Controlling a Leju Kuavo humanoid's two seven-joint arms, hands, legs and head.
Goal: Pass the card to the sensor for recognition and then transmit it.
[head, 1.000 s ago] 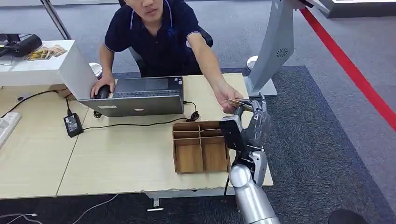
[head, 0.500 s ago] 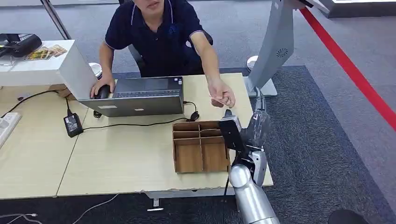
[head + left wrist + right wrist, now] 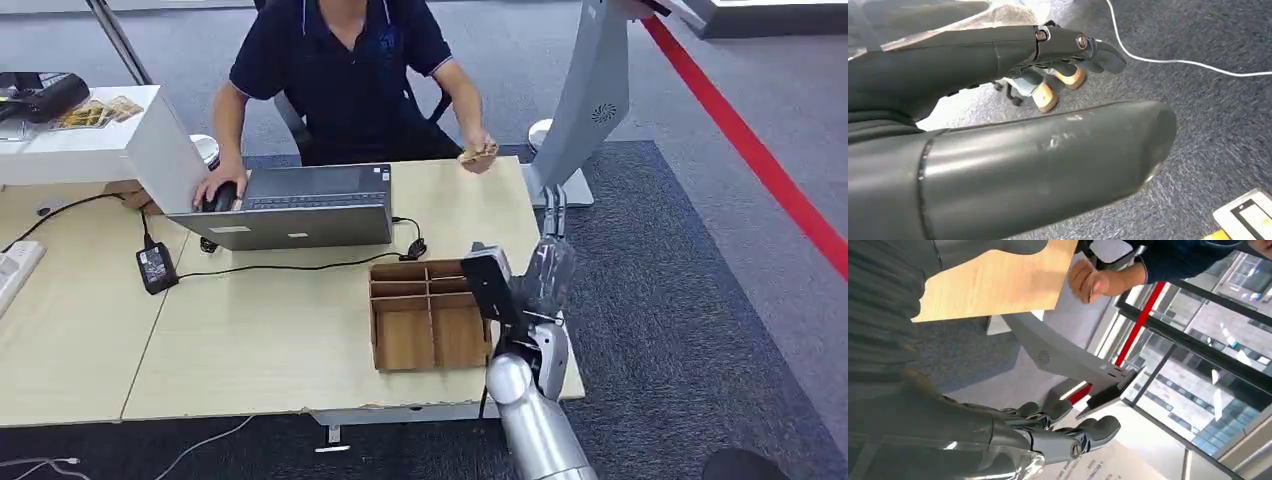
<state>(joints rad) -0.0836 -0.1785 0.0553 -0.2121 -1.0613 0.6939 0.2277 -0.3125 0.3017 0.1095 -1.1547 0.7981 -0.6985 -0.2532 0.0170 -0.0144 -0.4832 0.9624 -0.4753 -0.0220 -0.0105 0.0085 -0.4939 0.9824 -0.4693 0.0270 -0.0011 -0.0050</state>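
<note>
A person's hand is holding the card above the far edge of the table, well apart from the robot. The robot's right hand is hovering at the table's right edge beside a cardboard divider box, fingers spread and holding nothing. The left hand is hanging over carpet, fingers loosely extended, gripping nothing.

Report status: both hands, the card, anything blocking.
Right hand raised, holding nothing. Left hand hangs over carpet, holding nothing. Card in person's hand at table's far edge. No obstruction.
</note>
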